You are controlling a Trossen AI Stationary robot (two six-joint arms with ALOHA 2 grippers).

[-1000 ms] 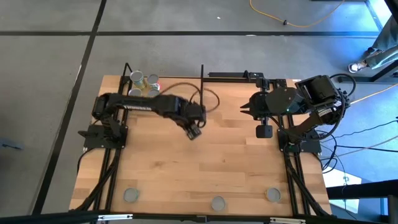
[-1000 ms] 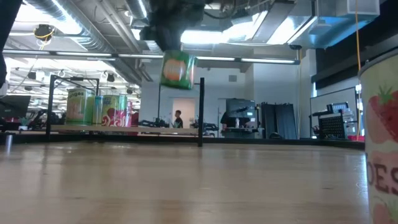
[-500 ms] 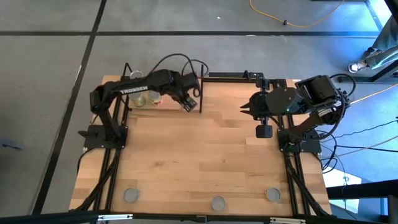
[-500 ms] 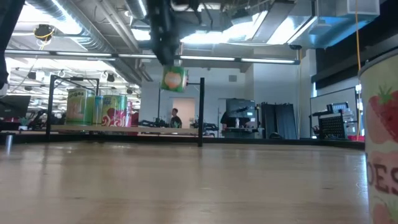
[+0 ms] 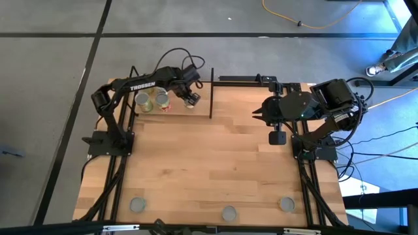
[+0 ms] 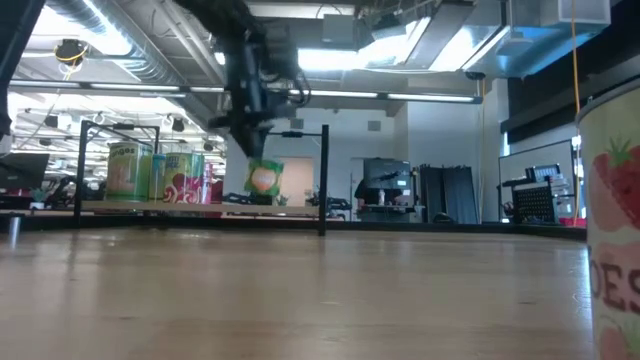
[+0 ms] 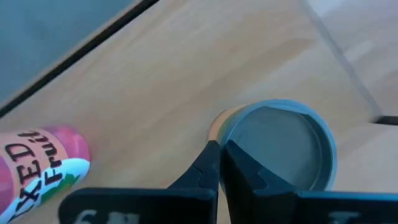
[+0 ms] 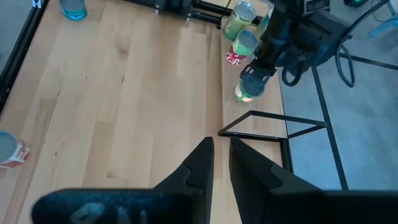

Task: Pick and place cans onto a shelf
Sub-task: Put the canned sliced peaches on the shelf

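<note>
My left gripper (image 5: 190, 98) is over the shelf (image 5: 176, 109) at the table's far left, shut on a can with a green and orange label (image 6: 263, 178), whose grey top shows in the left wrist view (image 7: 280, 146). The can hangs just above the light-wood plank (image 6: 150, 207), to the right of four cans standing on it (image 5: 142, 99) (image 5: 160, 99). One of these has a pink label (image 7: 40, 162). My right gripper (image 5: 256, 114) waits slightly open above the table's right side. My left gripper pinches the rim of the can's top (image 7: 231, 134) between its two fingers, at one side of the can. The fingers come from above, pointing down. The can hangs below them, close over the plank; whether its bottom touches the plank, I cannot tell.
Black upright rods (image 5: 211, 91) (image 6: 324, 180) frame the shelf, one right beside the held can. Three more cans stand along the table's near edge (image 5: 136, 205) (image 5: 228, 213) (image 5: 287, 204); one with a strawberry label (image 6: 612, 220) fills the low view's right edge.
My left gripper has carried the can from over the table's middle toward the far edge and a little left, to the shelf, and has gone down. The can, high above the plank a second ago, now hangs just over it beside the four standing cans.
</note>
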